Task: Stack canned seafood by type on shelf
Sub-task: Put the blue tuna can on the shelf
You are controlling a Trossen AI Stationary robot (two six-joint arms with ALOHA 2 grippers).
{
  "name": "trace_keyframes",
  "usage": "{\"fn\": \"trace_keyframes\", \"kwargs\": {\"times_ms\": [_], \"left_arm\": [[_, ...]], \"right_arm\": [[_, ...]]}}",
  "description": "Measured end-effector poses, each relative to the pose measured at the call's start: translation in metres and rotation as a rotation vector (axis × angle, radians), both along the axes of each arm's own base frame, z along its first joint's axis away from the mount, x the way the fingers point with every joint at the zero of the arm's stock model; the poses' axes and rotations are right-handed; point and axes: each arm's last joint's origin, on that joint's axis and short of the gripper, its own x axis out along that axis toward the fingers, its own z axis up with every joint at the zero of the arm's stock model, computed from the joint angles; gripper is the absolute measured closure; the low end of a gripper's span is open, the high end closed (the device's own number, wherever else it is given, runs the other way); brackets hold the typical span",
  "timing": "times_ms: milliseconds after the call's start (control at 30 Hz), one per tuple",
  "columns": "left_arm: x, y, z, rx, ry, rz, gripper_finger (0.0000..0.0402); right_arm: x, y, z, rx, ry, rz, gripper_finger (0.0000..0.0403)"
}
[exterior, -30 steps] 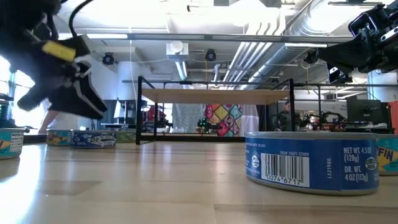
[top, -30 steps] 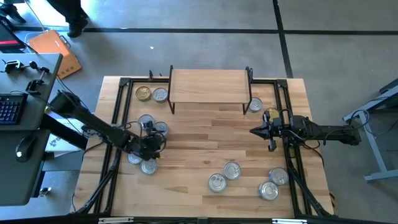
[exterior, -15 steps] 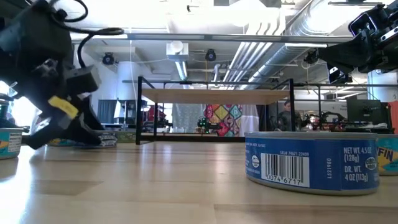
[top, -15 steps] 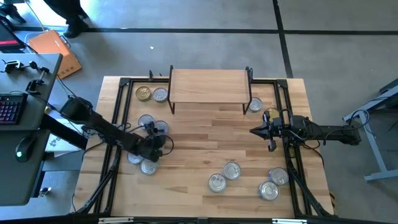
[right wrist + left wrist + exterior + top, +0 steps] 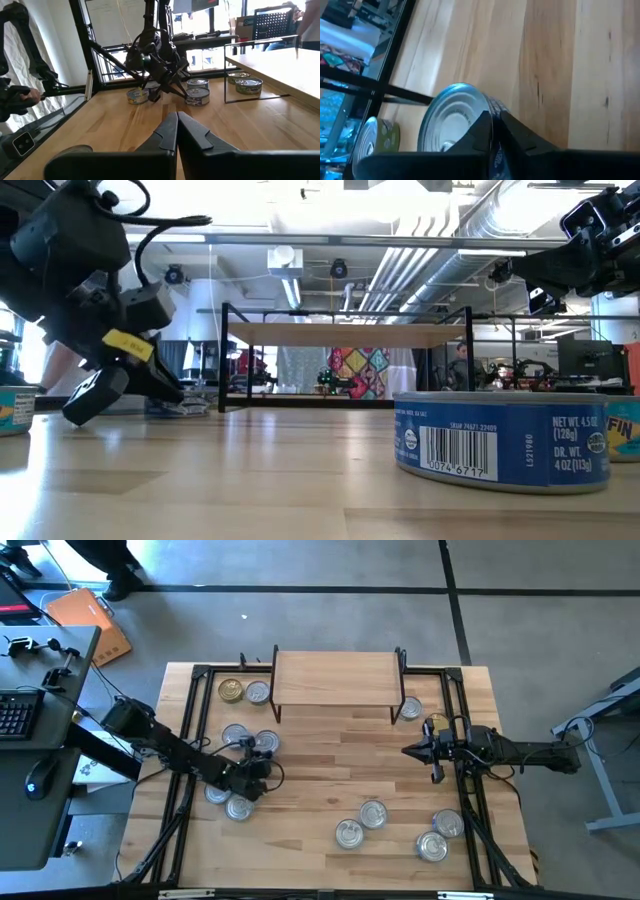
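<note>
While my left gripper (image 5: pixel 262 768) sits low over the L-side cluster, its fingers are pinched right together w/ nothing between them; in the wrist view the tips (image 5: pixel 490 131) lie against the rim of a silver-lidded tin (image 5: pixel 451 120), not around it. So no hold yet, by my read.

Right gripper (image 5: pixel 412 751) waits near the R edge of the table, fingers closed, empty.

Tins: several around the left gripper, two (image 5: pixel 243 691) beside the shelf's L legs, one (image 5: pixel 410 708) by its R legs, four at front R (image 5: pixel 372 814). Shelf (image 5: pixel 336 676) at the back has a bare top, nothing stacked.

Handling, my guess: tins are rigid, fairly dense for their size, smooth metal lids, prob slippery. Flat & low, so I'd take one across the side wall, fingers spread wider than the lid, not from the rim. Not fragile, but they'd skid if nudged.
</note>
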Motion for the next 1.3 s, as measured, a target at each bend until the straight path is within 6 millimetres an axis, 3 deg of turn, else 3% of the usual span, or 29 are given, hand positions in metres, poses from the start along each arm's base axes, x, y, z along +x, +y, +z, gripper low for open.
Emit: {"fn": "trace_keyframes", "kwargs": {"times_ms": [500,1300], "left_arm": [[0.027,-0.02,0.018,-0.075,-0.004,-0.168,0.04],[0.034,-0.022,0.024,-0.063,-0.065,-0.17,0.0401]], "right_arm": [[0.0,0.0,0.0,0.0,0.0,0.0,0.0403],[0.0,0.0,0.0,0.0,0.0,0.0,0.0403]]}}
